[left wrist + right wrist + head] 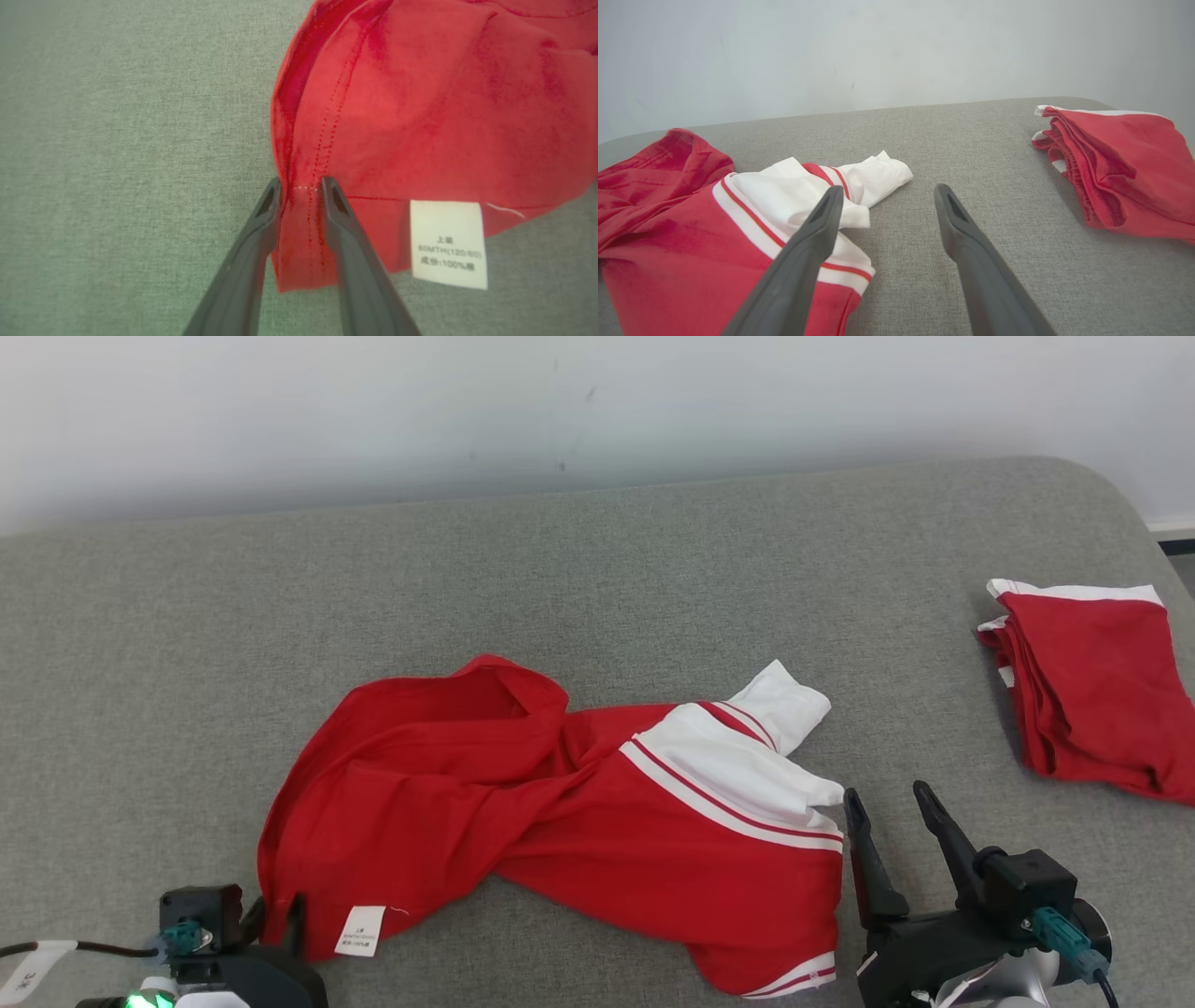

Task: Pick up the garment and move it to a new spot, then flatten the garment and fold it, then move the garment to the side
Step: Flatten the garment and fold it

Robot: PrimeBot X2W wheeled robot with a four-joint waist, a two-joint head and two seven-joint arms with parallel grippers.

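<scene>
The garment (560,803) is a red top with white, red-striped sleeves, lying crumpled across the middle of the grey padded surface (653,569). A white care label (359,931) hangs at its near left hem. My left gripper (275,910) is at that hem corner. In the left wrist view the left gripper (300,184) has its two fingers apart over a strip of the garment's (420,116) hem, beside the label (448,242). My right gripper (887,791) stands open just right of the white sleeve, over bare surface. Its (888,189) left finger overlaps the garment's (668,233) sleeve.
A second red and white garment (1092,681) lies folded at the far right edge, also seen in the right wrist view (1120,163). A pale wall (560,401) runs behind the surface. Bare grey surface lies between the two garments and to the far left.
</scene>
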